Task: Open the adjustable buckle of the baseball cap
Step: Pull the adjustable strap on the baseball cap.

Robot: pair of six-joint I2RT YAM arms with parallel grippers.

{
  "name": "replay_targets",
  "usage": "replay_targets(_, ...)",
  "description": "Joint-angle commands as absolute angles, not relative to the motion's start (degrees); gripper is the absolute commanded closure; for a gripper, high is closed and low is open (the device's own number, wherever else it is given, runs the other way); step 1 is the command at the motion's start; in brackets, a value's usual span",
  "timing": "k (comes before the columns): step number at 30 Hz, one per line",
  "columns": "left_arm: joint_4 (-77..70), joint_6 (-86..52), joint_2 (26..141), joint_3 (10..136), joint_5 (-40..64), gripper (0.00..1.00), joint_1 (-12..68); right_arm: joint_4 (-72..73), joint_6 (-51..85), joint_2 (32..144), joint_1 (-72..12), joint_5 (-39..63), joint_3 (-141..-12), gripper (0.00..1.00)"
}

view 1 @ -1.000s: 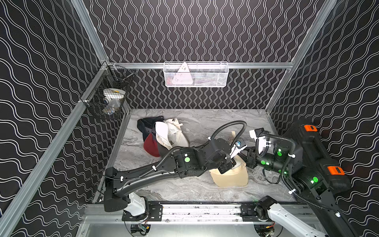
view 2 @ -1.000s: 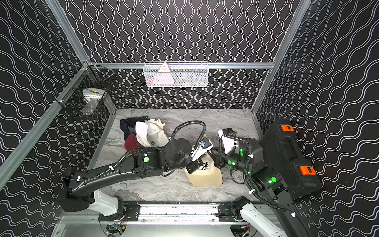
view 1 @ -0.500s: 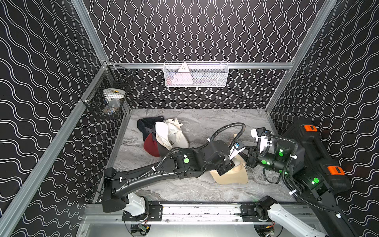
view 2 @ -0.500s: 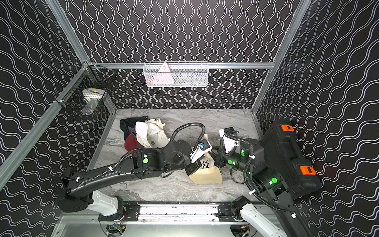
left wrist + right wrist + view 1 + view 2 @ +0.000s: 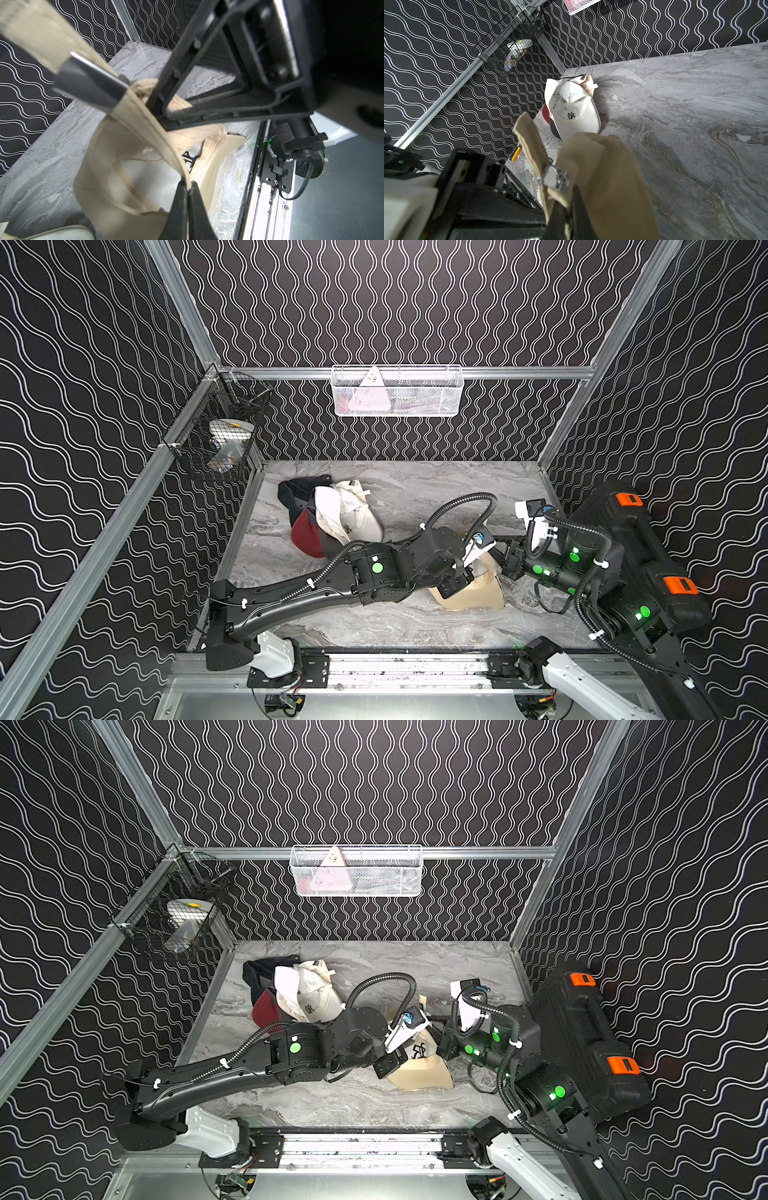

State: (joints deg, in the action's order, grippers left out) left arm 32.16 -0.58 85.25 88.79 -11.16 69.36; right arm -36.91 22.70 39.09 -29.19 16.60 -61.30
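- A tan baseball cap (image 5: 478,595) is shown held above the marble table (image 5: 419,489) in both top views. It is to the right of the pile of caps (image 5: 332,514) and nearer the viewer than that pile, apart from it.
- The cap is wholly raised off the table, its brim end hanging clear of the surface and its open underside turned toward the left wrist camera.
- The left gripper (image 5: 188,188) is seen clenched on the cap's tan strap (image 5: 149,126), which is pinched between the closed fingertips.
- The metal buckle (image 5: 89,87) is threaded on that strap, further along it from the left gripper. Its clasp is blurred, so whether it is undone cannot be told.
- The right gripper (image 5: 564,199) is seen clenched on the cap's tan cloth just beside the buckle (image 5: 555,178).
- The right arm is reached in over the cap from the side away from the pile of caps, the left arm from the same side as the pile. The white cap on top of that pile is left untouched.
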Motion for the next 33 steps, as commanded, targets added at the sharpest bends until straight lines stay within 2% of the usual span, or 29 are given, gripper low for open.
replay_targets(1,30.73,-1.66,84.67,88.43,-10.99,1.0,69.48,-34.04,23.66,38.76,-29.27,15.47,-61.08,1.0)
replay_targets(33,29.76,-2.73,82.82,85.0,-11.3,1.0,70.11,-33.49,26.02,35.2,-29.27,9.32,-59.97,1.0)
